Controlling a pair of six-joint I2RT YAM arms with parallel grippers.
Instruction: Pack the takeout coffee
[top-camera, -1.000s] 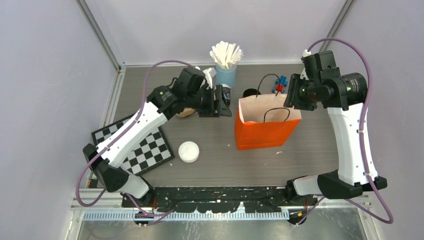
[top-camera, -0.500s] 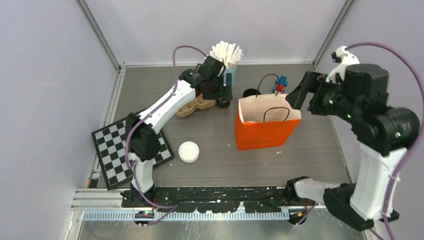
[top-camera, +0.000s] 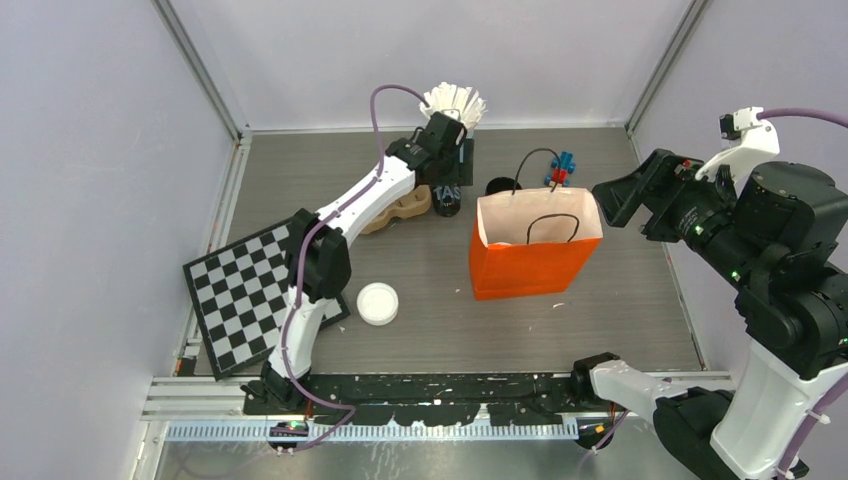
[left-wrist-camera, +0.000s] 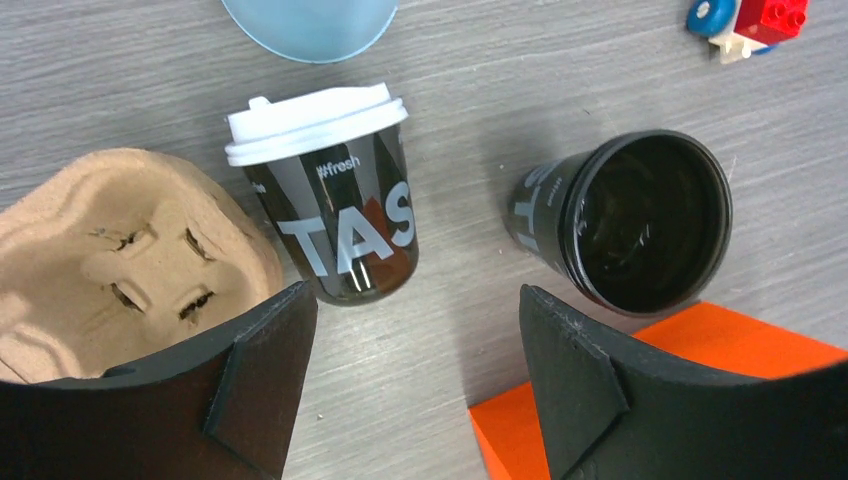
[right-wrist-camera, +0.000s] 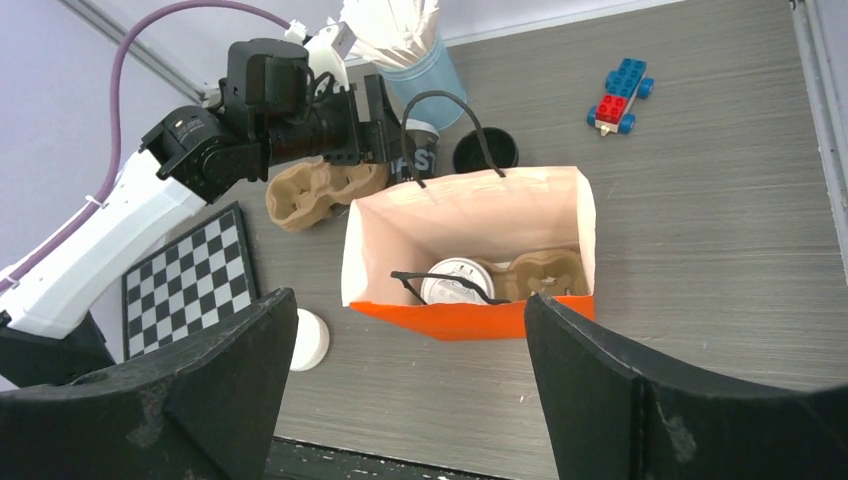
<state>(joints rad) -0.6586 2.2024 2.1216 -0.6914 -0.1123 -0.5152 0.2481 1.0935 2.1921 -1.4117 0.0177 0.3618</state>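
Probable grasp step: left gripper, released like the right gripper, hovers above the white-lidded black paper cup; descend, then clench.

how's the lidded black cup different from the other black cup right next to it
The lidded cup wears a white sip lid; the open cup has none, so its dark inside shows. The lidded cup lies beside the brown cup carrier; the open cup stands by the orange bag. Both are small black paper cups with white print, the open one upright, the lidded one on its side.
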